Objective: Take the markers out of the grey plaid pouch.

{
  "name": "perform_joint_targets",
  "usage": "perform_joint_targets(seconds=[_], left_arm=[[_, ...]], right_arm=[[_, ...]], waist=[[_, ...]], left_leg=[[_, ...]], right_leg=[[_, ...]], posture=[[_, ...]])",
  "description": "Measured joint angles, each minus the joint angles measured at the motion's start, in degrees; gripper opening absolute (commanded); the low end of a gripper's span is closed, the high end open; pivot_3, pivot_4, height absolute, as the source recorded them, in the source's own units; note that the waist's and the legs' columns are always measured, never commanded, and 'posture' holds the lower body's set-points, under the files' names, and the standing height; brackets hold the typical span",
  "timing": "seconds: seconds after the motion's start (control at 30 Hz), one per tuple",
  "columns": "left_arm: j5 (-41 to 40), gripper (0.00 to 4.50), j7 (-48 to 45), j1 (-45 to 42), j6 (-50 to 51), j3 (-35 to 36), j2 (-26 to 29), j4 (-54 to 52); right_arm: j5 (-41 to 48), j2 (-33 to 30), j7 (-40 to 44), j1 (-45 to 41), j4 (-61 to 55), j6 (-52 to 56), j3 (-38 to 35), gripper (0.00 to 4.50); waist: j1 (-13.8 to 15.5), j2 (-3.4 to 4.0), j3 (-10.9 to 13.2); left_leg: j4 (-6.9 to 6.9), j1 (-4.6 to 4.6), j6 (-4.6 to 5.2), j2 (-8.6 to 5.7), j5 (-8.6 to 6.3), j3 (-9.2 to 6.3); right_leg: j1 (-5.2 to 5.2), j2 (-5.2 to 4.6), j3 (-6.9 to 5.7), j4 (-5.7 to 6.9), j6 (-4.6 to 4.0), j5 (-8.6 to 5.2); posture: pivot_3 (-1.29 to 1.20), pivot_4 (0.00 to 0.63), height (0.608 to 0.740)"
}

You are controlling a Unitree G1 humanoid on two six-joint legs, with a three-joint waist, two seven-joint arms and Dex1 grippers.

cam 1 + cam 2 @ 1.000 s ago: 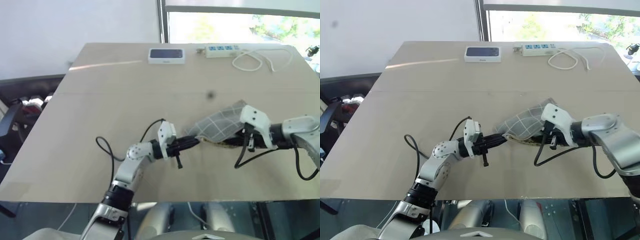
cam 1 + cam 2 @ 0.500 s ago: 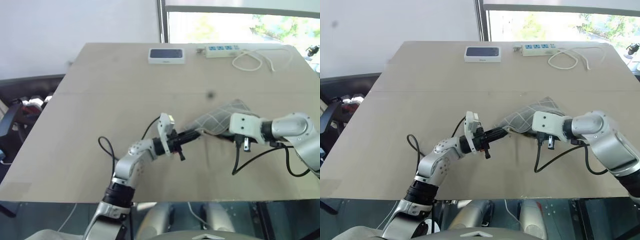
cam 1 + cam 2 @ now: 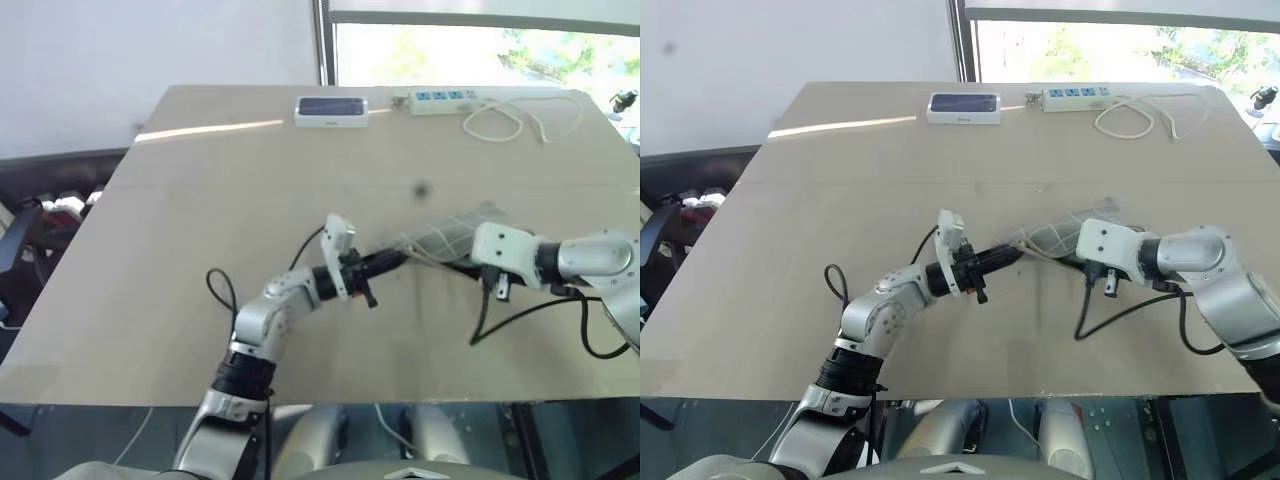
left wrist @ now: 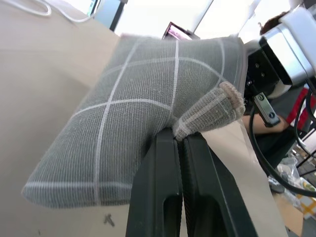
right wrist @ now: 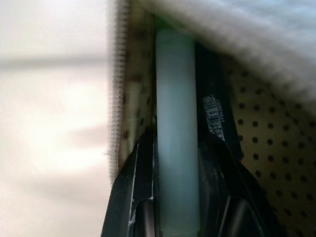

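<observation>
The grey plaid pouch (image 3: 445, 238) is held off the table between my two hands, near the middle right. My left gripper (image 3: 397, 261) is shut on the pouch's near corner; in the left wrist view the black fingers (image 4: 163, 163) pinch the fabric beside a knitted pull tab (image 4: 212, 111). My right gripper (image 5: 177, 140) reaches into the open mouth of the pouch and is shut on a pale greenish marker (image 5: 177, 98). A black marker (image 5: 213, 111) lies beside it against the dotted lining. In the head views the pouch hides the right fingertips.
A white-framed dark device (image 3: 331, 110) sits at the table's far edge. A white power strip (image 3: 440, 100) with a looped white cable (image 3: 515, 120) lies to its right. Bare wooden tabletop (image 3: 200, 230) spreads to the left and in front.
My left gripper has risen and moved away from me with the pouch corner. The pouch has lifted and now looks narrower. My right wrist has turned.
</observation>
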Motion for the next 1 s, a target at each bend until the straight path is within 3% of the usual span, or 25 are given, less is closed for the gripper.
perform_joint_targets(seconds=[0.03,0.17,0.4,0.67,0.87,1.0], left_arm=[[0.1,0.00,0.0,0.1,-0.5,0.3,0.2,0.0],[0.5,0.00,-0.2,0.5,-3.1,0.5,-0.5,-0.2],[1.0,0.00,0.2,1.8,-4.6,0.1,-1.6,-1.3],[1.4,0.00,-0.5,4.2,-5.4,-1.3,-0.4,-4.0],[2.3,0.00,-1.3,6.6,-3.9,-3.8,0.2,-3.7],[2.3,0.00,-1.2,6.4,-4.0,-3.5,0.0,-3.4]], right_arm=[[4.7,5.4,-2.1,-0.1,-0.4,8.8,-4.3,0.38],[12.0,17.8,-9.0,-3.2,-0.5,26.1,-12.7,0.38],[17.3,22.2,-14.9,-6.6,-0.9,37.6,-17.0,0.38],[20.1,33.9,-24.1,-15.0,5.6,46.2,-30.0,0.38],[23.8,38.0,-32.4,-17.7,10.3,46.2,-40.2,0.38],[25.2,29.4,-31.7,-15.1,8.0,46.2,-34.4,0.38]], waist=[[0.1,-0.05,0.0],[0.1,-0.02,0.0],[0.1,-0.02,0.0],[-0.1,0.11,0.0],[-0.1,0.16,0.0],[-0.1,0.22,0.0]], left_leg=[[0.01,0.00,0.00,-0.01,0.00,-0.03],[-0.01,-0.01,0.00,-0.04,0.00,-0.01],[-0.02,-0.05,0.01,-0.07,-0.01,-0.01],[-0.03,-0.03,0.01,-0.08,0.00,0.05],[-0.12,-0.06,0.01,-0.10,0.01,0.07],[-0.11,-0.07,0.02,-0.10,0.01,0.09]], right_leg=[[0.03,0.00,-0.04,-0.02,0.00,0.00],[0.00,-0.03,0.00,-0.01,-0.01,0.00],[0.00,-0.06,-0.01,-0.05,-0.01,0.00],[-0.07,-0.05,0.07,0.06,-0.01,0.01],[-0.16,-0.07,0.10,0.07,-0.01,0.01],[-0.16,-0.06,0.10,0.04,-0.01,0.00]], posture=[[0.00,0.150,0.738],[0.00,0.150,0.738],[0.00,0.150,0.738],[0.00,0.150,0.738],[0.00,0.150,0.738],[0.00,0.150,0.738]])
